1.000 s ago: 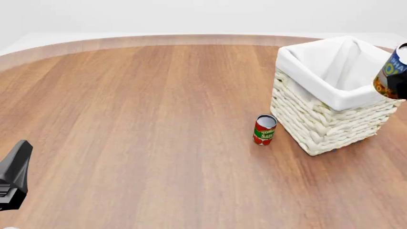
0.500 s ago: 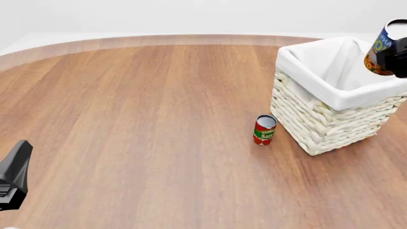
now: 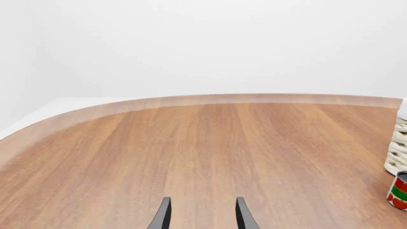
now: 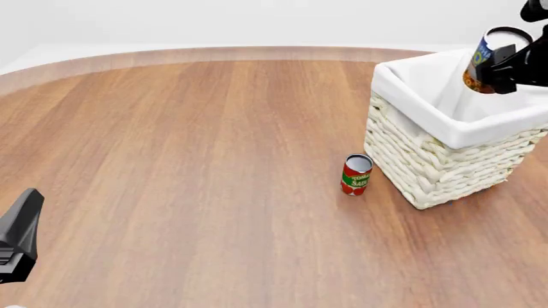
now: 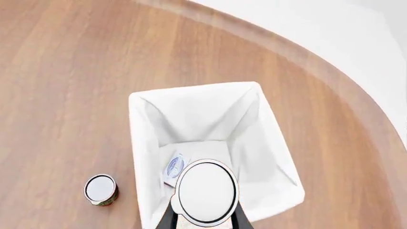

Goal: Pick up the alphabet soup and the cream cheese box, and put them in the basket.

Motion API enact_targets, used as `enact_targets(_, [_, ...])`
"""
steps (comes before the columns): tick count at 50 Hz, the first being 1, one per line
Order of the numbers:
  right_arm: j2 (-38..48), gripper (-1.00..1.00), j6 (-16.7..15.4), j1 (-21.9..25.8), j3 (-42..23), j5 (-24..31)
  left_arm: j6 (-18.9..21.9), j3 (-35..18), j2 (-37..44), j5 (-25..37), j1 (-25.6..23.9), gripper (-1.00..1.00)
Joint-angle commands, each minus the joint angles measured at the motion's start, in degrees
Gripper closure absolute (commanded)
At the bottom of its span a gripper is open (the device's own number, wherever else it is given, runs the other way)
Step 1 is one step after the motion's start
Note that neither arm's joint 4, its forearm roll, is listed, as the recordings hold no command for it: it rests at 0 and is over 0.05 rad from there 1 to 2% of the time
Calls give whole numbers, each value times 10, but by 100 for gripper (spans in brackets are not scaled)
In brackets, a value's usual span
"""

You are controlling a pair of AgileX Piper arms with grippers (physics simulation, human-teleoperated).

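Black, the left gripper (image 3: 202, 217) rests low near the front edge of the smooth brown wood-grain table (image 4: 188, 167), its thin tapered fingers parted around nothing. Farther on stands a slim red and green can (image 4: 356, 174), upright just beside the square cream-white rope basket (image 4: 428, 160). Above its white cloth lining, the right gripper (image 4: 501, 61) clamps the cylindrical blue and yellow alphabet soup can (image 4: 481, 59). The flat blue and white cream cheese box (image 5: 173, 166) lies inside the basket.

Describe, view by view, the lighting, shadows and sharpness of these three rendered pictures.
Front view: flat, even light, only a faint shadow beside the red can. Left wrist view: sharp, shadowless table. Right wrist view: soft shading inside the basket; the soup top is crisp, without glare.
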Motion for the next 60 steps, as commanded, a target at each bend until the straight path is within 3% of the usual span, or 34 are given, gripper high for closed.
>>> enact_targets(1, [50,100,4,-6,-28,-24,0,0,0,0,0,-100])
enact_targets(6, [96,100,-4,-27,-30,-43,0,0,0,0,0,-100])
enact_targets(24, [170,100,6,-26,-69,-65,0,0,0,0,0,-100])
enact_targets(60, [252,100,-1,-33,-89,-89,0,0,0,0,0,-100])
